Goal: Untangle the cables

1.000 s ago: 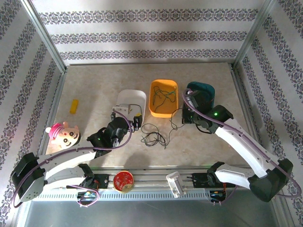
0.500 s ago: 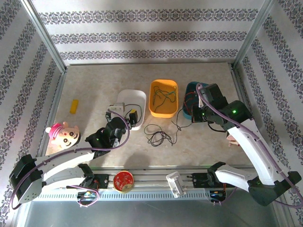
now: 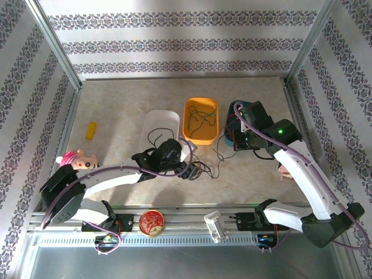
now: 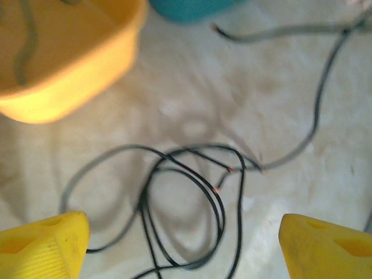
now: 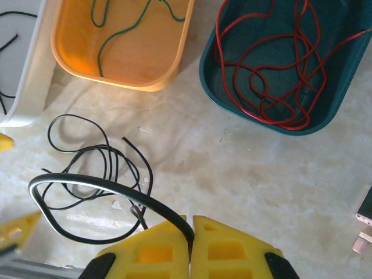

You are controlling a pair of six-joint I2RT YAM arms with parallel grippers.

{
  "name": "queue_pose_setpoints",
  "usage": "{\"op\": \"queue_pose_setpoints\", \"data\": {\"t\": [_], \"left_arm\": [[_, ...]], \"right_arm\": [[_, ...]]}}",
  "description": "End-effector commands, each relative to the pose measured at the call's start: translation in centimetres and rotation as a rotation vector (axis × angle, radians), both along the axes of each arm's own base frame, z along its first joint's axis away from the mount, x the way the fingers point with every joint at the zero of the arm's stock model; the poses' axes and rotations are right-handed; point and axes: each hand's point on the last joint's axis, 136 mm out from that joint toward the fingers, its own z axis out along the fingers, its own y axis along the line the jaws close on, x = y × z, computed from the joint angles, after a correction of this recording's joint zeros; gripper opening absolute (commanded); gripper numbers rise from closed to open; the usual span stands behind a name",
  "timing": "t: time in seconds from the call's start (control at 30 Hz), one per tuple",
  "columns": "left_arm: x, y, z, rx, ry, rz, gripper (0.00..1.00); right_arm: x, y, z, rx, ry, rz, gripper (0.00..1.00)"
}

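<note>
Loose black cables (image 3: 196,170) lie tangled on the table in front of the bins. My left gripper (image 3: 187,163) hovers right over them. In the left wrist view its yellow fingertips (image 4: 43,245) stand wide apart with the black loops (image 4: 192,197) between them, untouched. My right gripper (image 3: 235,141) is shut on one black cable (image 5: 110,189) that arcs left from its fingers (image 5: 154,244) above the tangle (image 5: 96,165). A green cable (image 5: 125,26) lies in the orange bin (image 5: 165,72), a red cable (image 5: 273,75) in the teal bin (image 5: 229,96).
The white bin (image 3: 168,119) holds a black cable (image 3: 153,137). A yellow block (image 3: 91,130) and a doll toy (image 3: 78,161) sit at the left, a red round lid (image 3: 152,222) at the near edge. A small pink object (image 3: 285,170) lies beside the right arm.
My left arm has swung right from the white bin to above the black tangle, and a black cable now lies in that bin. The right gripper has risen and kept its cable.
</note>
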Motion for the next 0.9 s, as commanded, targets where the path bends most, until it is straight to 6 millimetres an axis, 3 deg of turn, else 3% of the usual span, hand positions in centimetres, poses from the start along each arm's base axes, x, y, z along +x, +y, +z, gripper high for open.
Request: {"op": "queue_pose_setpoints", "data": {"t": [0.0, 0.13, 0.2, 0.37, 0.4, 0.53, 0.63, 0.87], "left_arm": [[-2.8, -0.9, -3.2, 0.123, 0.101, -0.152, 0.84], [-0.5, -0.1, -6.1, 0.291, 0.017, -0.064, 0.83], [0.4, 0.3, -6.9, 0.326, -0.004, -0.018, 0.75], [1.6, 0.1, -7.4, 0.304, -0.026, 0.057, 0.21], [1.8, -0.2, -7.0, 0.276, -0.030, 0.073, 0.15], [2.7, -1.0, -4.9, 0.102, -0.010, 0.149, 0.10], [3.9, -0.4, -3.9, 0.021, -0.004, 0.231, 0.08], [4.4, 0.5, -4.0, 0.025, -0.007, 0.260, 0.07]], "right_arm": [[-0.1, -0.1, -0.1, 0.040, -0.008, -0.015, 0.00], [-0.1, -0.4, 0.0, 0.073, -0.012, -0.031, 0.00], [-0.1, -0.8, 0.2, 0.074, -0.016, -0.043, 0.00], [-0.1, -2.6, 0.2, 0.023, -0.033, -0.089, 0.00], [-0.1, -3.1, 0.2, -0.001, -0.037, -0.099, 0.00], [-0.4, -6.3, 0.3, -0.166, -0.071, -0.153, 0.00], [-0.7, -9.2, 0.8, -0.307, -0.099, -0.208, 0.00], [-1.2, -12.7, 2.0, -0.381, -0.137, -0.305, 0.00]]}}
